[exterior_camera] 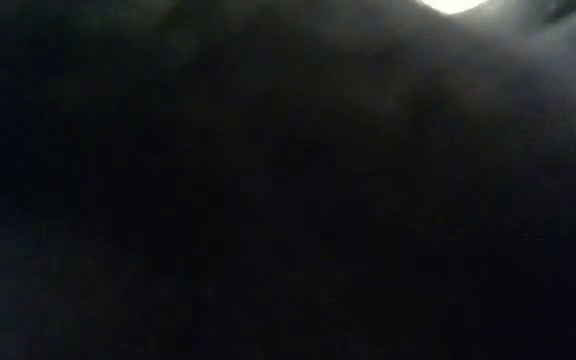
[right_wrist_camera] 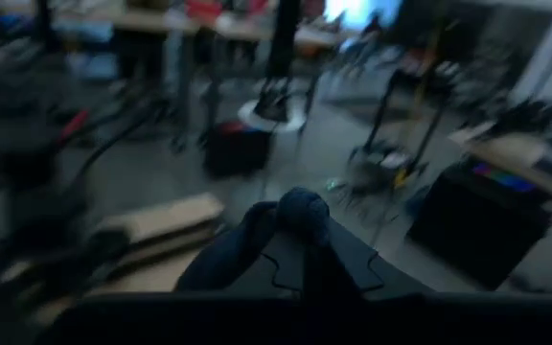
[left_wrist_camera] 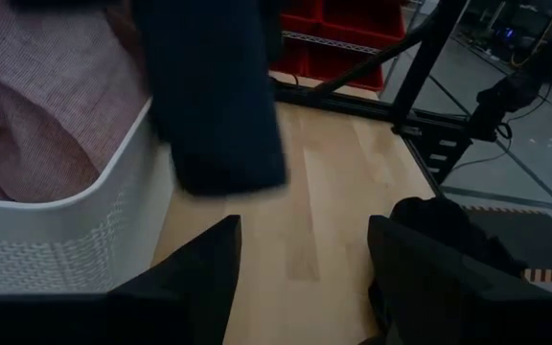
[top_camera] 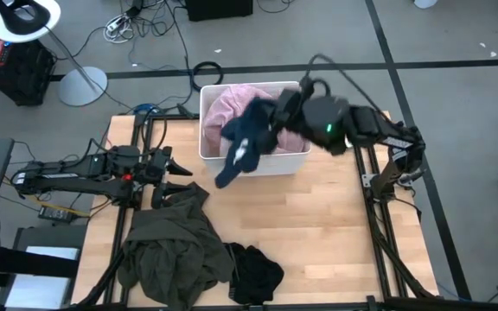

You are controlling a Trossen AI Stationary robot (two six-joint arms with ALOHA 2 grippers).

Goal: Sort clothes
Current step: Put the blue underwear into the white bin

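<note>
A dark teal-blue garment (top_camera: 245,138) hangs from my right gripper (top_camera: 277,112) over the white bin (top_camera: 258,164), its lower end past the bin's near left wall. A pink garment (top_camera: 236,104) lies in the bin. An olive-green garment (top_camera: 171,242) and a black one (top_camera: 253,272) lie on the table. My left gripper (top_camera: 184,168) is open and empty left of the bin. The low view is dark, blocked by cloth. My right gripper is shut on a bunched fold of the teal-blue garment (right_wrist_camera: 295,216), pinched between its two fingers. The garment is lifted and hangs slack below the fingers, its lower end (top_camera: 227,177) dangling outside the bin's near left corner.
The bin stands at the table's far middle. Bare wood (top_camera: 318,225) lies right of the black garment. Red bins and a metal frame (left_wrist_camera: 353,38) stand beyond the table's edge.
</note>
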